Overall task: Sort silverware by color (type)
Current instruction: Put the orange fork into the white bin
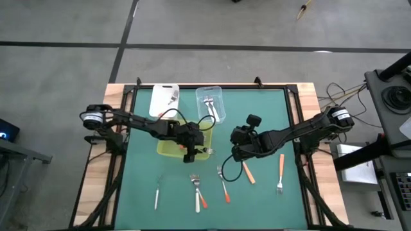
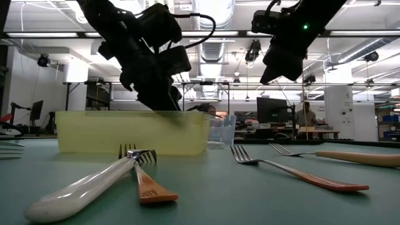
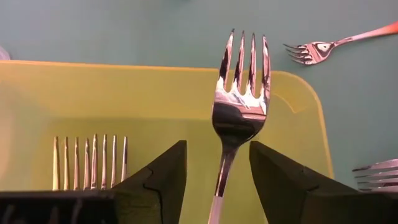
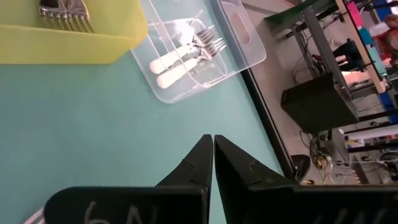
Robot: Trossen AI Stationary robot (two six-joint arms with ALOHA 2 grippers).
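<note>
My left gripper (image 1: 192, 146) hangs open over the yellow-green tray (image 1: 168, 149). A white-handled fork (image 3: 239, 93) stands in the gap between its fingers, with the tines reaching past the tray's right wall. A couple of forks (image 3: 93, 162) lie in the tray. My right gripper (image 4: 213, 140) is shut and empty, raised above the mat right of the tray (image 1: 236, 153). Loose on the mat near the table's near edge lie a white-handled fork (image 1: 157, 192), a crossed white and orange pair (image 1: 198, 192) and orange-handled forks (image 1: 223, 183) (image 1: 247, 171) (image 1: 280, 172). My left gripper has the white-handled fork's neck (image 3: 222, 177) running between its two fingers (image 3: 165, 180), which come from above the tray. Bare gaps show on both sides of the neck. Whether either finger touches the handle farther back, I cannot tell.
A clear tub (image 1: 210, 104) holding white-handled forks (image 4: 186, 53) sits behind the tray toward the far edge. A white tub (image 1: 164, 99) stands to its left. Bare mat lies left of the tray and along the right side. Cables and equipment stand beyond the table's right edge.
</note>
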